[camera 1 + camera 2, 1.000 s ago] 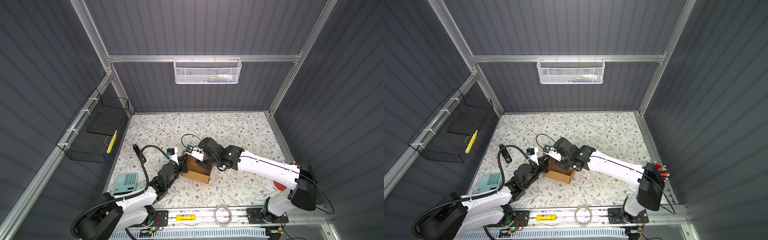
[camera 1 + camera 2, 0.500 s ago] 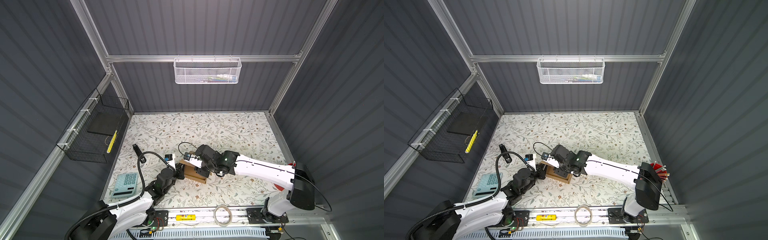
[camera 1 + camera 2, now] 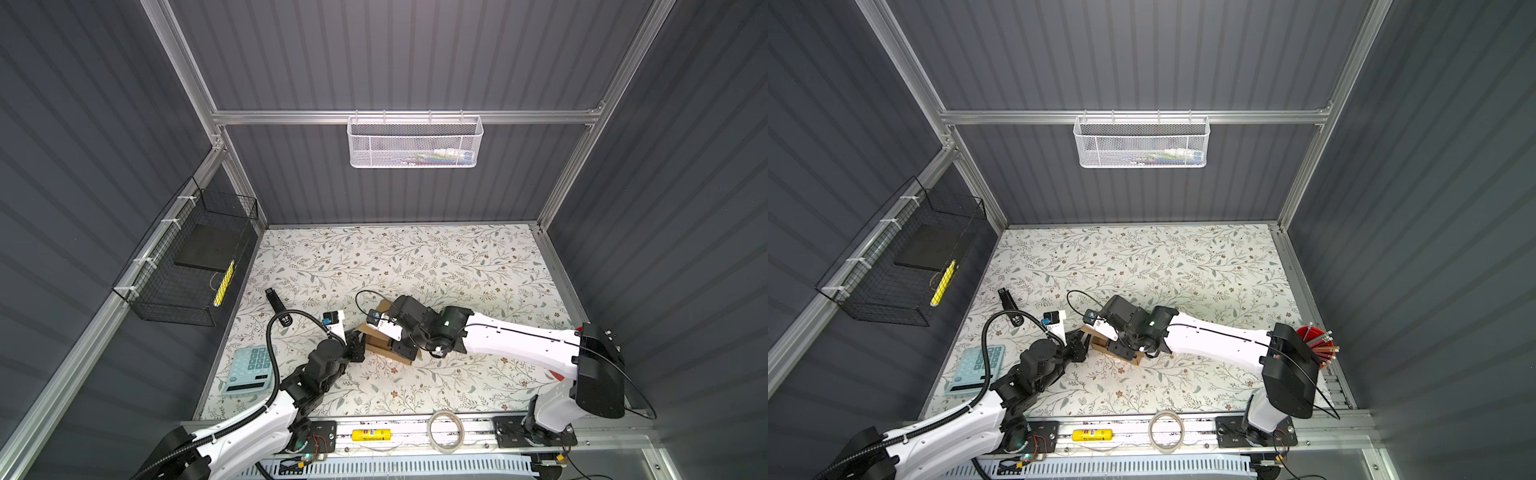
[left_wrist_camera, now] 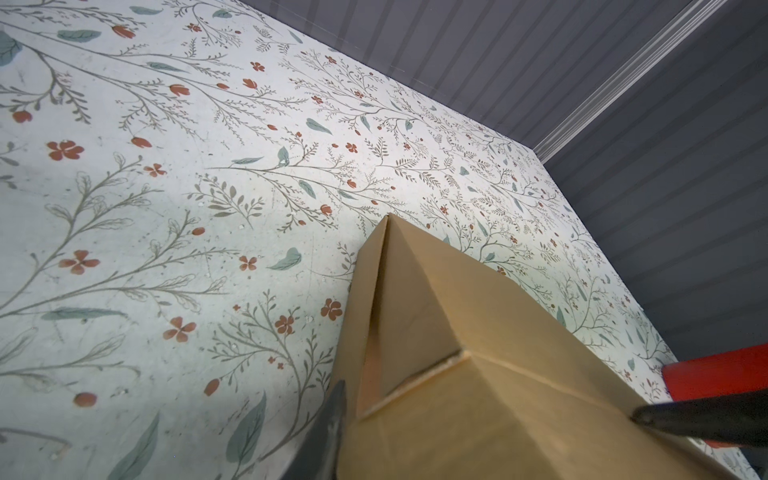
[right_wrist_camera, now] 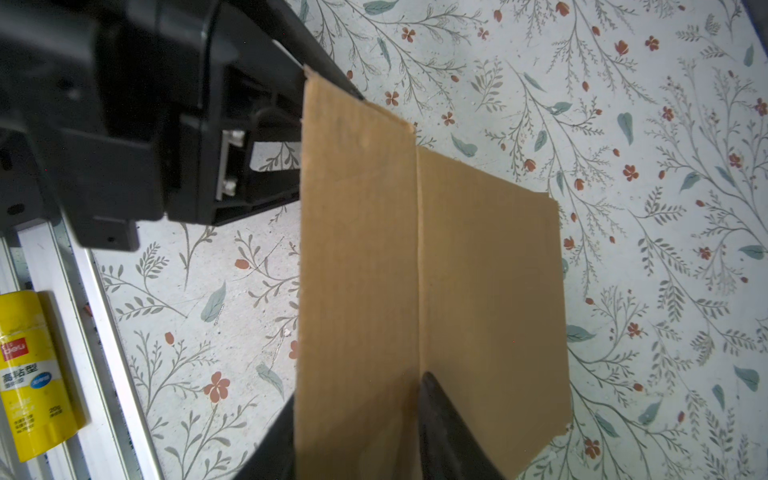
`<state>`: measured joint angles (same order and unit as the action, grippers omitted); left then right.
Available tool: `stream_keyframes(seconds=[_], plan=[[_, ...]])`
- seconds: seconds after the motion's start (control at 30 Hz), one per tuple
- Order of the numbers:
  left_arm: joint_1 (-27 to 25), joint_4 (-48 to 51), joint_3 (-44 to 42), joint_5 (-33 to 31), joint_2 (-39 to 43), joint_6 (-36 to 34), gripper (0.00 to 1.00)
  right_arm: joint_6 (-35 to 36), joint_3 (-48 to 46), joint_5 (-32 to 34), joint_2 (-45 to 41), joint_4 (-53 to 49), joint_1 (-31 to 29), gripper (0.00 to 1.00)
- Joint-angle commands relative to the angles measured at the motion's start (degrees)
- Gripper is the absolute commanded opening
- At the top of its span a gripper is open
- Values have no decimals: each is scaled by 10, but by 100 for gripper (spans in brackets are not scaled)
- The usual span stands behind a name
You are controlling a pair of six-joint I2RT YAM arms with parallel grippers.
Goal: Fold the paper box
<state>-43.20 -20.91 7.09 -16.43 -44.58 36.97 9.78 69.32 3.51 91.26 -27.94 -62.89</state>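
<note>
The paper box (image 3: 384, 354) (image 3: 1128, 358), plain brown cardboard, lies partly folded on the floral table near the front middle. My right gripper (image 3: 401, 347) (image 3: 1120, 348) reaches in from the right and is partly open around a panel of it. In the right wrist view one finger sits under a folded panel's edge and the other on top at the crease of the box (image 5: 490, 257), around my right gripper (image 5: 357, 390). My left gripper (image 3: 360, 341) (image 3: 1081, 343) (image 4: 488, 399) stands open at the box's left end, fingers either side of a corner of the box (image 4: 436, 299).
A calculator (image 3: 249, 370) lies at the front left, near a black clip (image 3: 272, 297). A glue stick (image 3: 372, 434) (image 5: 29, 374) and tape roll (image 3: 446, 424) rest on the front rail. A red pencil cup (image 3: 1316, 340) stands at the right.
The right gripper has shifted slightly downward with the box. The left gripper's fingers have spread apart at the box's left end.
</note>
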Motion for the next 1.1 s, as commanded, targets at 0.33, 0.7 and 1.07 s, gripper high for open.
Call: stream_keyframes(seconds=[0.33, 0.7, 1.07], plan=[[-2, 207, 21, -33, 105, 49, 35, -21, -27, -20, 2, 27, -3, 50], [-2, 263, 50, -52, 103, 60, 36, -30, -50, -60, -14, 45, -1, 56], [-2, 304, 78, -73, 118, 48, 38, -38, -72, -105, -69, 54, 0, 59]])
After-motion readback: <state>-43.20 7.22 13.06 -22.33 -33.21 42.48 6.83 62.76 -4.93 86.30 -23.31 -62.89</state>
